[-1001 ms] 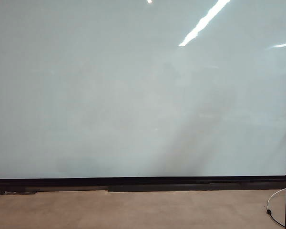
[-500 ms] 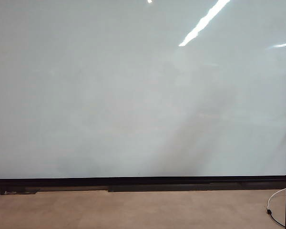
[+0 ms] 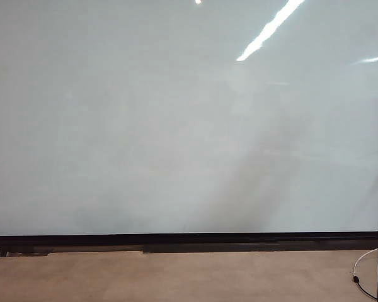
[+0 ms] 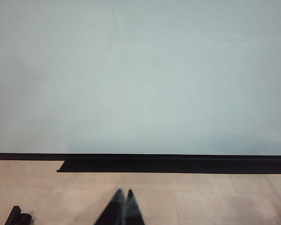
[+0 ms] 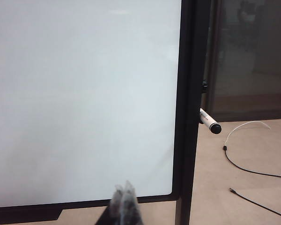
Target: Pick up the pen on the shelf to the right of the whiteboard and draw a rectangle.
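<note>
- Nearest the camera in the right wrist view, the right claw [image 5: 125, 194] is clenched, its two blurred tips pressed together with nothing between them, just in front of the whiteboard's [image 5: 84, 93] lower edge.
- In the left wrist view the left claw [image 4: 123, 199] is likewise clenched on nothing, its dark tips meeting in a point over the pale floor [image 4: 201, 197], short of the whiteboard [image 4: 140, 75].
- A long black tray [image 4: 173, 165] runs under the whiteboard's bottom frame; its far end is cut off at the picture's edge.
- A small black part [image 4: 18, 216] lies on the floor near the left claw, too cut off to name.
- The pen [image 5: 209, 121] sticks out from behind the whiteboard's black right frame [image 5: 187, 93], beyond the right claw. Its long axis slants, the dark end pointing away from the whiteboard and slightly down toward the floor. Only the short outer part shows; the rest is hidden behind the frame, and the shelf that carries it cannot be made out. Its lettering is too small to read.
- Past the pen, a thin white cable [image 5: 243, 126] and a black cable [image 5: 253, 168] trail over the floor.
- In the exterior view the whiteboard [image 3: 176, 126] fills nearly everything, blank, with streaks of ceiling light mirrored near its top; neither claw nor the pen shows there.
- Behind the pen stands a dark, dim glass panel [image 5: 253, 56].
</note>
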You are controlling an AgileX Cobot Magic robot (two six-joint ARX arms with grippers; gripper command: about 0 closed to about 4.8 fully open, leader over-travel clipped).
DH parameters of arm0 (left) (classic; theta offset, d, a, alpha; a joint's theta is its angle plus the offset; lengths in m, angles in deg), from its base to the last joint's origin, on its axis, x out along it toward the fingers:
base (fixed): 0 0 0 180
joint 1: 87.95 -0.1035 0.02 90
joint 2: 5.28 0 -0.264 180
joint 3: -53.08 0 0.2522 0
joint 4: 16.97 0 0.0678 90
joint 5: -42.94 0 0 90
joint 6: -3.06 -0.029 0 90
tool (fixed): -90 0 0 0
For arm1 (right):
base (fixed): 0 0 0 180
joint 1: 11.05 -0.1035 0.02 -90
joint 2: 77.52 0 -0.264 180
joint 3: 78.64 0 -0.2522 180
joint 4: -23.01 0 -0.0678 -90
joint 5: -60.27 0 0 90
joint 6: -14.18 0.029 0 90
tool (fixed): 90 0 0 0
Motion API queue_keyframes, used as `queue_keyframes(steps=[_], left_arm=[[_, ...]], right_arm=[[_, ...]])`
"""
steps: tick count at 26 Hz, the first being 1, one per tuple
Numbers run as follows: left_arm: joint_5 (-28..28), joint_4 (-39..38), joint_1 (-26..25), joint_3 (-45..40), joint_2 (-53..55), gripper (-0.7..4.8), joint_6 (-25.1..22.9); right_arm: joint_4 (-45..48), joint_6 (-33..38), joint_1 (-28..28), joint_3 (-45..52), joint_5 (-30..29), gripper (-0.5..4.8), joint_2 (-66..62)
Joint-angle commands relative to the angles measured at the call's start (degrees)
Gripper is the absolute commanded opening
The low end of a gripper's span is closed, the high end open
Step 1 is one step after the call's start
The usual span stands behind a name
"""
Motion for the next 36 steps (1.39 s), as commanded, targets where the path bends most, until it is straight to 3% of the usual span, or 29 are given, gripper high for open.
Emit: queue_keyframes(steps=[1, 24, 36], left_arm=[[-0.2, 0.7, -0.1, 0.1, 0.0, -0.04, -0.1], [-0.2, 0.7, -0.1, 0.1, 0.0, -0.04, 0.0], [-0.2, 0.7, 0.0, 0.1, 0.0, -0.05, 0.0]], right_arm=[[0.3, -0.3, 0.0, -0.2, 0.2, -0.05, 0.0], [-1.1, -1.9, 0.1, -4.2, 6.3, -0.05, -3.5], [20.2, -4.7, 1.6, -12.3, 5.9, -0.04, -34.7]])
